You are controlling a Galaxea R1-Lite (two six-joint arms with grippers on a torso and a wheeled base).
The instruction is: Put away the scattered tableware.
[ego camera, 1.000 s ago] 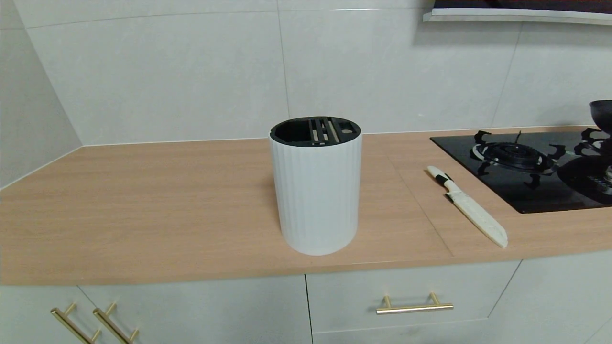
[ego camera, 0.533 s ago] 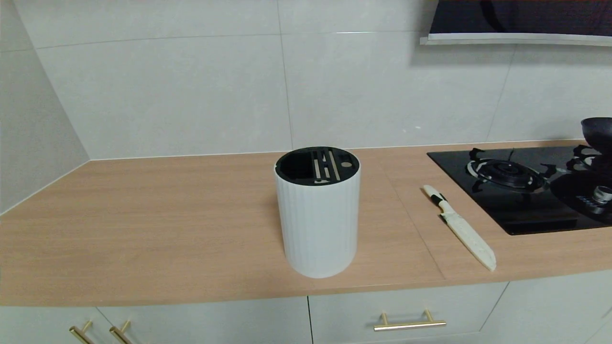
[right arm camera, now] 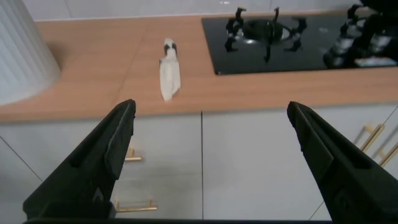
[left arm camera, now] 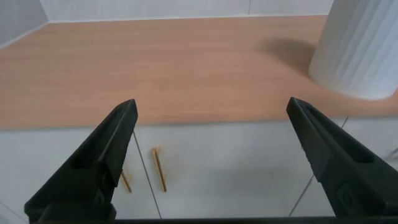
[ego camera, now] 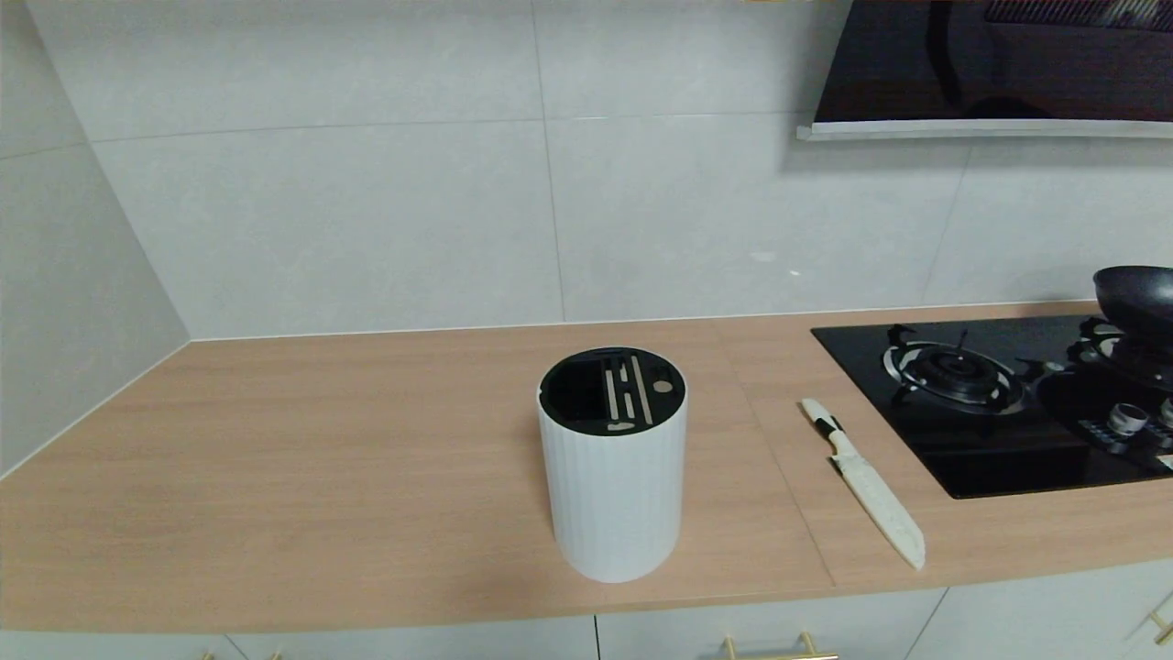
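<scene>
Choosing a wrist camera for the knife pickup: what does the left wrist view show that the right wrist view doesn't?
Left wrist view alone: the left gripper, fingers open, and the counter meeting the side wall. Right wrist view alone: the right gripper, fingers open, the knife lying flat, and the gas hob. Both: the white ribbed holder, the counter's front edge and cabinet fronts with gold handles.

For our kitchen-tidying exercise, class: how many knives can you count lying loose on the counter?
1. The knife lies flat on the counter, between the white holder and the stove. The holder's slots look empty, though their depths are hidden.
</scene>
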